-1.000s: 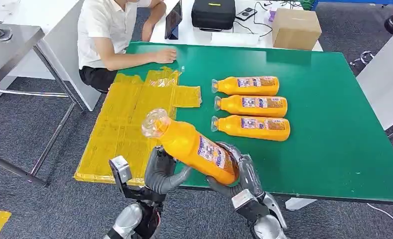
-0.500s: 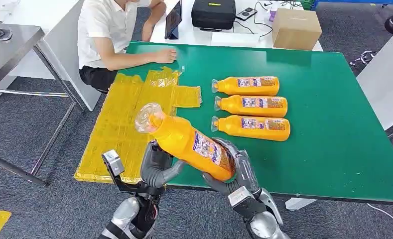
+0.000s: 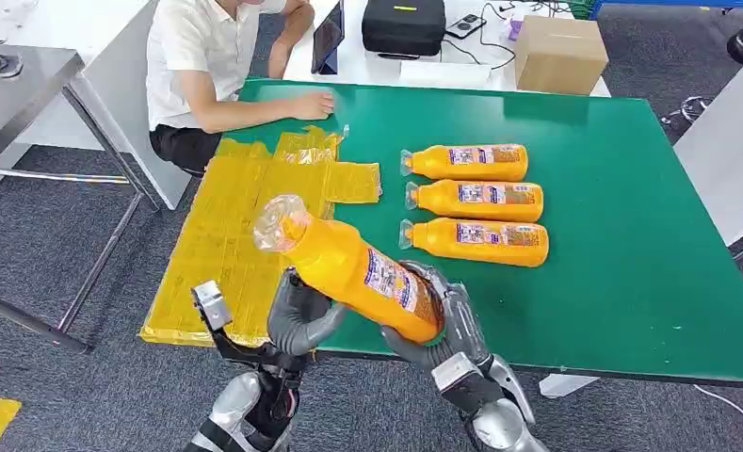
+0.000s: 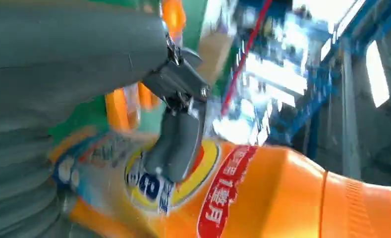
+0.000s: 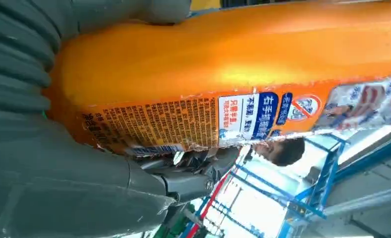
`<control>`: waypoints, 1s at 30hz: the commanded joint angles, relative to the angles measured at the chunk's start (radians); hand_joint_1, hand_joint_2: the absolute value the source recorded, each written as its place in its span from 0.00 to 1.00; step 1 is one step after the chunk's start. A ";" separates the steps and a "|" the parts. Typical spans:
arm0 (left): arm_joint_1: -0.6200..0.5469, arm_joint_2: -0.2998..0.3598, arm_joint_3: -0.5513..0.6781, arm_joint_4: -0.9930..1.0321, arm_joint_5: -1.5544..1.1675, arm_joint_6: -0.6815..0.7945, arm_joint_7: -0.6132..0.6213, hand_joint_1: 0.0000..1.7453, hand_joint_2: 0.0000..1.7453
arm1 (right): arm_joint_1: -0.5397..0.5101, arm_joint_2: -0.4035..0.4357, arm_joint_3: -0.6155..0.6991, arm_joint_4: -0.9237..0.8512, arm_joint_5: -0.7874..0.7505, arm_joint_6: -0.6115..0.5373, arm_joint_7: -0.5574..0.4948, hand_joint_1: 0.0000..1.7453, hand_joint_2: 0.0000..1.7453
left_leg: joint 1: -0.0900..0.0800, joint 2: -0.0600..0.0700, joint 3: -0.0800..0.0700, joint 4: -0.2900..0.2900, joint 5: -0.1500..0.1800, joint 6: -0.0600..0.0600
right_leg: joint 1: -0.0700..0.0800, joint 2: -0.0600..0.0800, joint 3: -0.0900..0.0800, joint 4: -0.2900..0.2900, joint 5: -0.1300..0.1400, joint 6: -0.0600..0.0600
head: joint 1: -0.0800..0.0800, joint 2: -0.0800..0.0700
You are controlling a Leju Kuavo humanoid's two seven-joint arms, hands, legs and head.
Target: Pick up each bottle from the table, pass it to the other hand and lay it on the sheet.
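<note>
1. As the handover stood, the bottle [image 3: 353, 270] hung above the near table [image 3: 631, 282] edge, its long axis tilted, cap end up and toward the sheet [image 3: 226, 235], base low toward the robot's right.
2. Right hand [image 3: 443, 325] cupped the base, fingers wrapped round the labelled end.
3. Left hand [image 3: 299, 315] lay under the bottle's upper part, thumb and fingers curled partly round it and touching; whether it bore weight could not be told.
4. Left hand was nearer the sheet, which lay just beyond it.
5. Three bottles [image 3: 476, 200] waited side by side, close together.
</note>
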 commanded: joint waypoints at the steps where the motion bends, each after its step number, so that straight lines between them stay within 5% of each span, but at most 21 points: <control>1: 0.006 0.043 -0.028 0.000 0.021 -0.198 0.028 0.00 1.00 | -0.035 0.015 -0.024 0.100 -0.027 0.051 -0.009 0.92 1.00 | 0.001 0.002 0.003 -0.001 0.000 -0.001 | 0.001 0.002 0.003 -0.002 0.001 -0.002 | 0.000 0.000; 4: 0.007 0.039 -0.032 0.021 -0.011 -0.196 0.026 0.00 1.00 | -0.022 0.025 -0.046 0.104 -0.025 0.050 -0.009 0.92 1.00 | 0.001 0.001 0.003 -0.001 0.000 -0.001 | 0.002 0.002 0.003 -0.002 0.001 -0.002 | 0.000 0.000; 5: 0.028 0.007 0.026 0.031 0.002 0.003 0.046 0.00 1.00 | 0.001 0.030 -0.066 0.091 -0.026 0.025 -0.007 0.90 1.00 | 0.002 0.001 0.003 -0.002 0.000 -0.002 | 0.002 0.002 0.003 -0.002 0.001 -0.003 | 0.000 0.000; 11: -0.027 -0.008 0.083 0.139 -0.004 0.175 0.008 0.00 1.00 | 0.003 0.016 -0.029 0.057 -0.019 0.001 -0.009 0.86 1.00 | 0.001 0.000 0.002 -0.001 0.000 -0.002 | 0.001 0.001 0.002 -0.002 0.001 -0.003 | 0.000 0.000; 16: 0.008 0.020 0.069 0.063 0.042 -0.043 0.006 0.00 1.00 | -0.020 0.012 -0.035 0.081 -0.023 0.008 0.002 0.81 1.00 | 0.000 0.002 0.002 -0.001 0.000 -0.001 | 0.000 0.002 0.001 -0.001 0.001 -0.002 | 0.000 0.000; 22: -0.037 -0.021 0.074 0.136 -0.072 0.215 0.010 0.00 1.00 | -0.017 0.005 -0.009 0.110 0.022 -0.013 0.010 0.85 1.00 | 0.001 0.000 0.001 -0.001 0.000 -0.001 | 0.001 0.000 0.002 -0.001 0.001 -0.002 | 0.000 0.000; 26: -0.077 -0.019 0.150 0.218 0.017 0.228 0.020 0.00 1.00 | -0.028 0.011 0.023 0.090 0.010 -0.023 0.007 0.83 1.00 | 0.002 -0.001 0.002 -0.001 0.001 -0.002 | 0.002 0.000 0.002 -0.002 0.001 -0.003 | 0.000 0.000; 30: -0.049 0.004 0.151 0.182 0.062 0.074 0.012 0.00 1.00 | -0.028 0.000 0.023 0.080 0.005 -0.030 0.011 0.80 1.00 | 0.001 0.002 0.002 -0.001 0.000 -0.002 | 0.001 0.003 0.001 -0.001 0.001 -0.003 | 0.000 0.000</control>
